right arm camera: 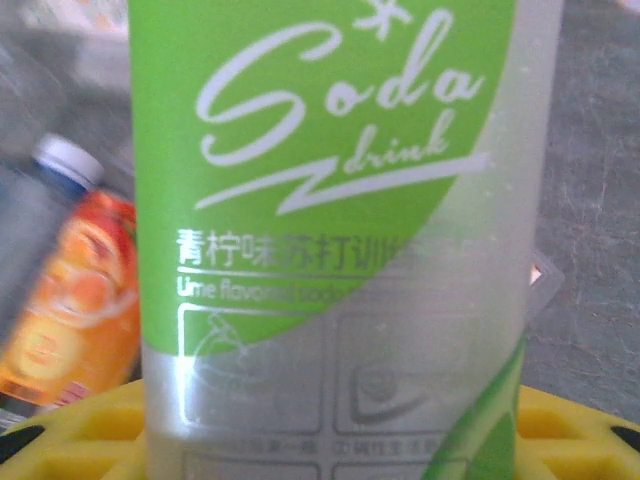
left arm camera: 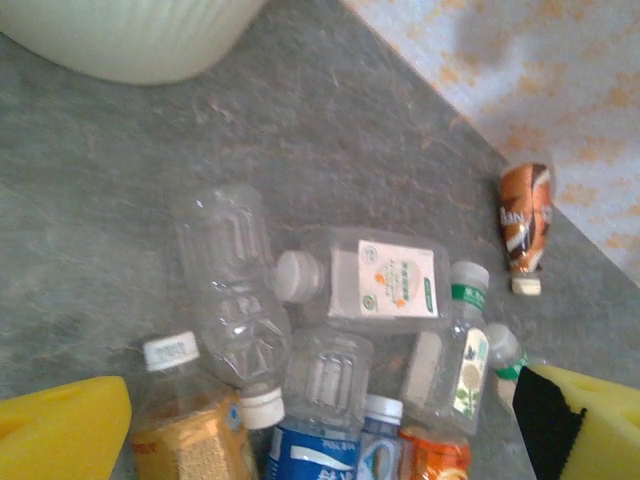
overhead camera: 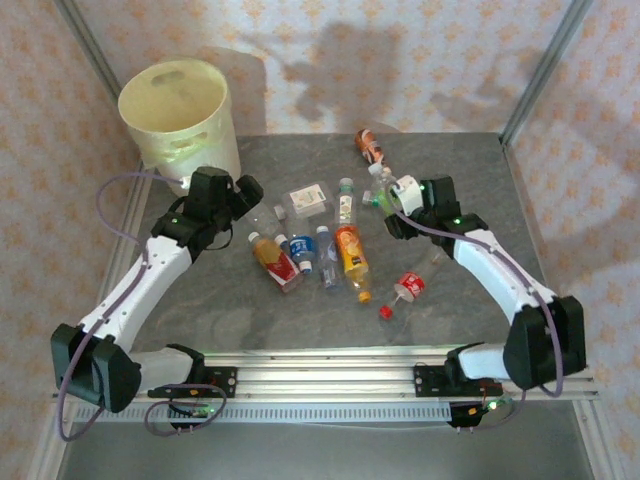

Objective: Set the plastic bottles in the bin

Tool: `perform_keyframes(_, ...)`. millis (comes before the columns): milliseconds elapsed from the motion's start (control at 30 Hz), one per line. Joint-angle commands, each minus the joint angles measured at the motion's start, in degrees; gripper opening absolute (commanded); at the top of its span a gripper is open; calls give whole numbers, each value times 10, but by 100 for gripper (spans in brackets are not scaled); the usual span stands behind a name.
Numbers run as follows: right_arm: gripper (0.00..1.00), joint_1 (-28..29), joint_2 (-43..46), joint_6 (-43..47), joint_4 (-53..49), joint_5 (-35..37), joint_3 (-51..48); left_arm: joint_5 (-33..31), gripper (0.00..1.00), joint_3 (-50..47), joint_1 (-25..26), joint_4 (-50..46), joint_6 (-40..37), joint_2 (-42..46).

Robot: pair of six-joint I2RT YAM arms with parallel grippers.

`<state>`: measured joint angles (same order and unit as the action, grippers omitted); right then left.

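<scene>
Right wrist view has the right gripper (right arm camera: 330,445) hard up against a lime soda bottle (right arm camera: 330,200). The green label runs across the middle of the frame and yellow finger parts line the bottom edge. The jaws have clamped the bottle.

Left wrist view shows the left gripper (left arm camera: 325,430) spread wide, with its yellow fingers (left arm camera: 60,430) in the two bottom corners. It hovers over a heap of plastic bottles (left arm camera: 330,300) and holds nothing.

Top external view puts that heap at frame centre on the grey table (overhead camera: 470,160), with a brown bottle (overhead camera: 370,145) above it and a red-labelled bottle (overhead camera: 410,287) lower right. The bin (overhead camera: 190,150) stands upper left, well apart from the right arm, and what can be seen of its inside looks bare.

By my reckoning the task is barely begun: every visible bottle is yet to be binned.
</scene>
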<state>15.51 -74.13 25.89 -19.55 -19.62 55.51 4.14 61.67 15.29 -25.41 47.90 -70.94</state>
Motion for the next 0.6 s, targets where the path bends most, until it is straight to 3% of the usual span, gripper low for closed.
perform_keyframes(0,33,3,40,-97,20,-66,-10,84,100,12,-1,56,-17,-4)
perform_keyframes(167,33,7,60,-193,64,-140,-32,196,100,23,10,117,-34,-26)
perform_keyframes(367,33,24,55,-320,194,-212,-69,259,100,34,49,180,-61,-42)
perform_keyframes(433,33,45,45,-320,211,-204,-66,269,100,49,65,175,-74,-55)
perform_keyframes(567,34,92,14,-287,200,-180,-41,224,100,107,105,96,-113,-89)
